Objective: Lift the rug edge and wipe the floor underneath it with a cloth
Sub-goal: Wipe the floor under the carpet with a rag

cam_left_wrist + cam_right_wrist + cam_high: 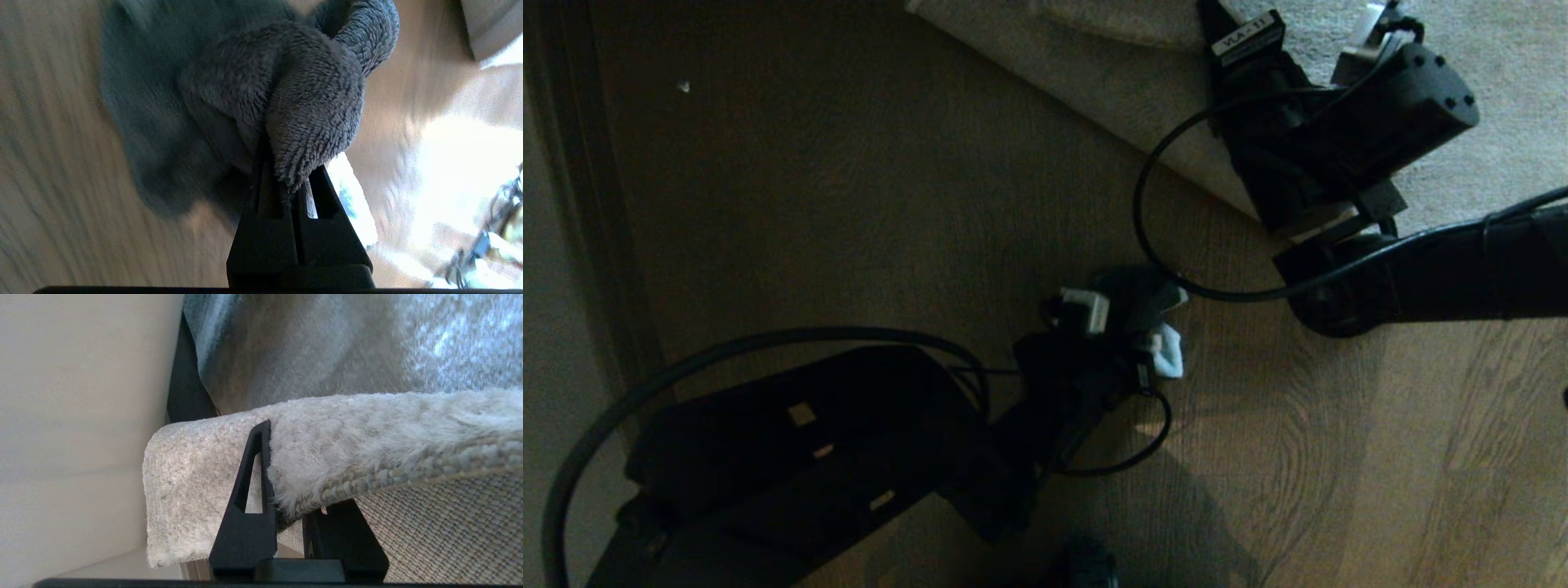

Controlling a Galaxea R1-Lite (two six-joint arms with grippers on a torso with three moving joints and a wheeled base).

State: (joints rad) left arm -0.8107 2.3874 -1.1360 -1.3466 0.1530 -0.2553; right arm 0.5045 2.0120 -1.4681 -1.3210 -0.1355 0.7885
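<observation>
From the head view, we look down on our left gripper [1152, 343] low over the floor [1339, 457], near the middle of the scene, with a pale bit of the cloth [1168, 353] showing at its tip. Our right gripper [1307, 208] sits farther off and to the right, at the rug edge [1143, 114], which runs diagonally across the far side.

In the left wrist view, our left gripper [292, 179] is clamped tight on a fold of the cloth [286, 90], whose fluffy grey bulk hangs over the wood-grain floor [53, 183].

In the right wrist view, our right gripper [286, 506] pinches the rug edge [327, 457], one finger on the pile, the other on the woven underside; the gripped border curls up clear of the rug beyond.
</observation>
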